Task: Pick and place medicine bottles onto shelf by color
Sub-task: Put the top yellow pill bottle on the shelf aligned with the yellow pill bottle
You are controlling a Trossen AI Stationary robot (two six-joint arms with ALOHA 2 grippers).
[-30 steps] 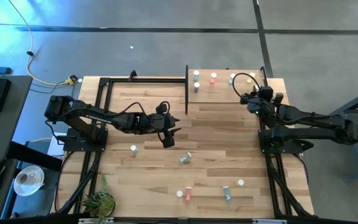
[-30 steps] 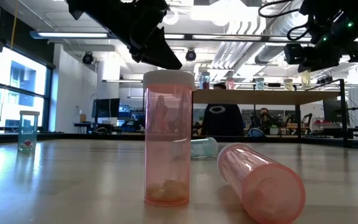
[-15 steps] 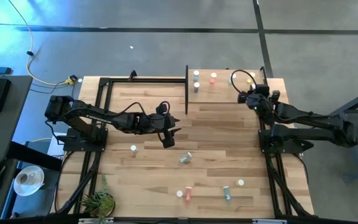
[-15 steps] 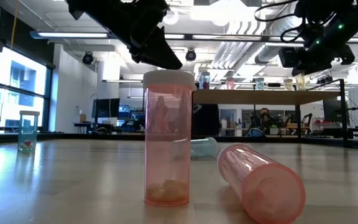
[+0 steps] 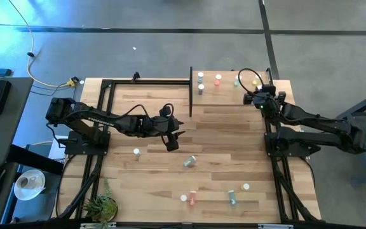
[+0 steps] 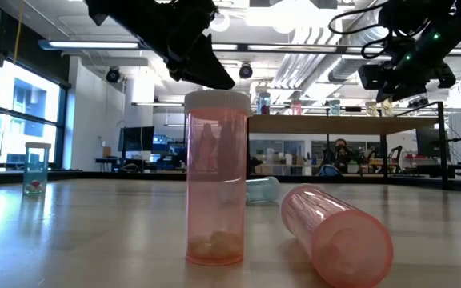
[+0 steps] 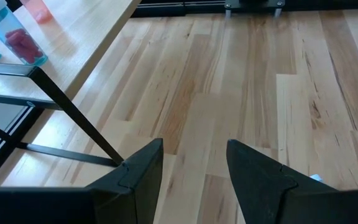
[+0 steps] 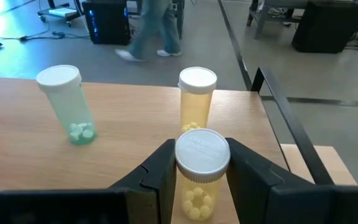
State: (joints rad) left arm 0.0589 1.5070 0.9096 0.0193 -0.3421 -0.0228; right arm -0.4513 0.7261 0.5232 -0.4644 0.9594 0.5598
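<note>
I have a small yellow medicine bottle with a white cap (image 8: 202, 171) clamped between the fingers of the right gripper (image 8: 197, 163), carried over the raised light-wood shelf with black frame posts (image 5: 224, 94) at the far right of the table. Just ahead of it on the shelf stand another yellow white-capped bottle (image 8: 197, 98) and a pale green one (image 8: 68, 105), so I judge yellow is going next to yellow. In the high view the shelf also carries a white-capped pink bottle (image 5: 218, 79) and two at its left end (image 5: 201, 83), whose colours I cannot make out there.

So roughly five are shelved and one is in hand. On the tabletop six remain: one near the left side (image 5: 136, 151), a tipped one mid-table (image 5: 190, 161), and four along the near edge, among them an upright pink bottle (image 6: 215, 178) and a fallen pink one (image 6: 336, 233).

The left gripper (image 7: 194, 165) hangs over bare wood mid-table, fingers parted, holding nothing.

I'd watch the standing yellow bottle and the black post beside the right arm when setting down. A small potted plant (image 5: 100, 205) sits at the near left corner, out of the way.
</note>
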